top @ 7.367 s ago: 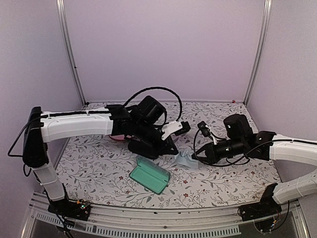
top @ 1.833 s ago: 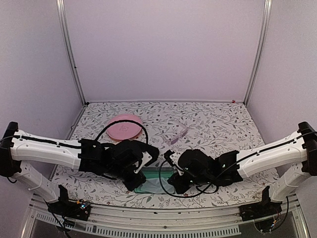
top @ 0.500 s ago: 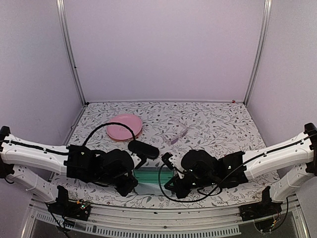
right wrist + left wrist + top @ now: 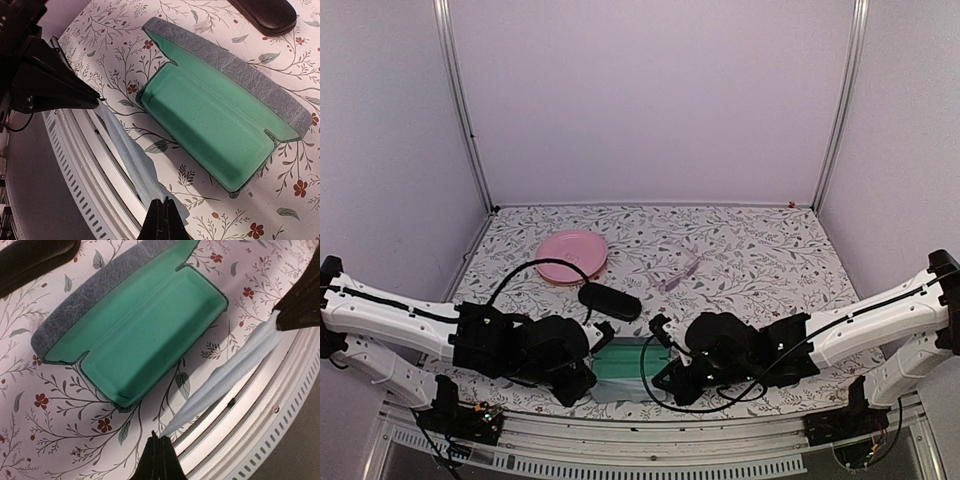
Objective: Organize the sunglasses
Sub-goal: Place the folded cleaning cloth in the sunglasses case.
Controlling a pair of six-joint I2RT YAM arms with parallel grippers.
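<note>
Pale pink sunglasses [image 4: 678,272]: mid-table, far-right of black oval case [image 4: 610,300], held by neither gripper. Light blue cloth [image 4: 235,372]: stretched taut along near side of open green-lined case [image 4: 150,325]; left gripper [image 4: 159,452] and right gripper [image 4: 162,216] each clamped tight on one end.

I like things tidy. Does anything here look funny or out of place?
The blue cloth is stretched into a thin strip between the left gripper and right gripper, over the table's metal front edge. The green-lined case lies open and empty, while the pale sunglasses lie loose farther back.
</note>
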